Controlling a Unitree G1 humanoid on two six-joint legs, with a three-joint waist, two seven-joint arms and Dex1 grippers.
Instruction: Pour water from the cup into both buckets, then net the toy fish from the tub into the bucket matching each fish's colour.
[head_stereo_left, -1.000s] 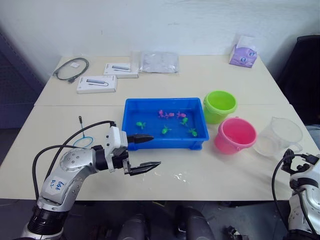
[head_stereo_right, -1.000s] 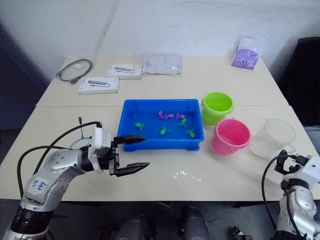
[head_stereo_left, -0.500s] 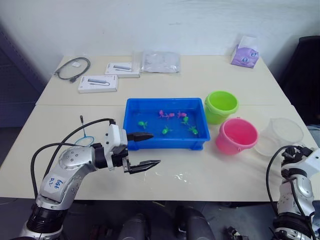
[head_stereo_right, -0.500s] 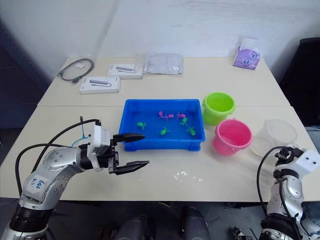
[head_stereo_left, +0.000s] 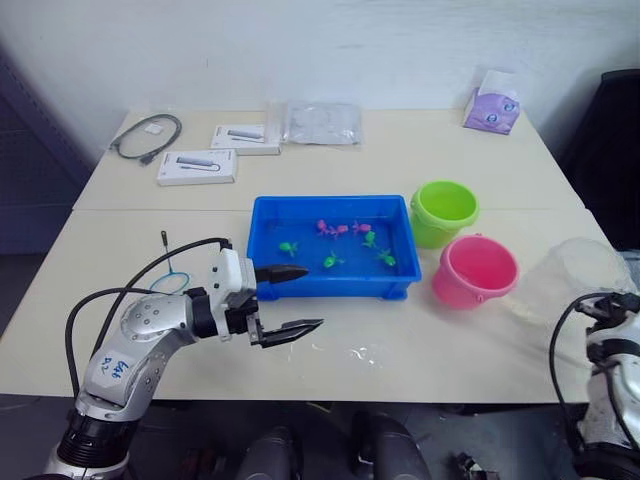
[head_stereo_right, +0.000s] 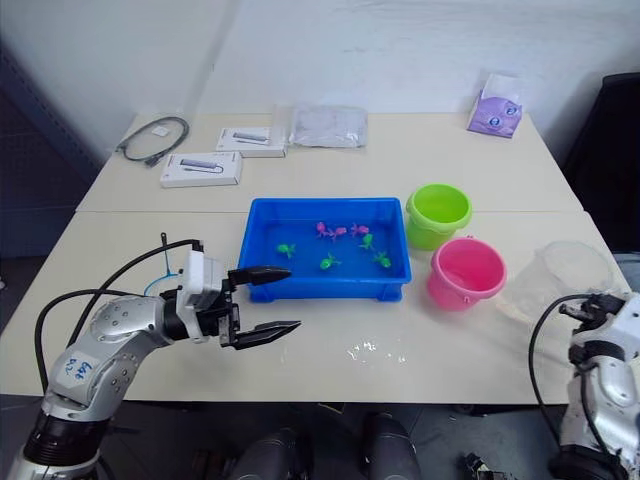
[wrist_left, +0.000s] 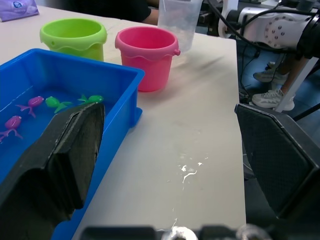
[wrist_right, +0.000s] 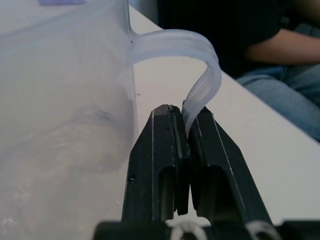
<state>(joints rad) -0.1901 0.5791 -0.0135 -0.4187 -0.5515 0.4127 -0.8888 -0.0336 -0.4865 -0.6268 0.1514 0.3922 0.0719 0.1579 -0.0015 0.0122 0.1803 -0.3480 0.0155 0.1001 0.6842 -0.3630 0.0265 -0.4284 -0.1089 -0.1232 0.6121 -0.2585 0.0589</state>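
right gripper (wrist_right: 186, 131) pinching the handle of the clear cup (head_stereo_right: 555, 282), left gripper (head_stereo_left: 288, 300) spread wide beside the tub (head_stereo_left: 335, 288).

the cup is tilted at the table's right edge, just beside the pink bucket (head_stereo_left: 475, 270), with the green bucket (head_stereo_left: 443, 211) behind that. pink and green toy fish (head_stereo_left: 328, 261) lie in water in the blue tub. the net (head_stereo_left: 168, 279) lies on the table, left of the left arm.

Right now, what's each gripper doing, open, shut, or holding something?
Left gripper: open, holding nothing, beside the tub.
Right gripper: shut on the cup, clamped on its handle.
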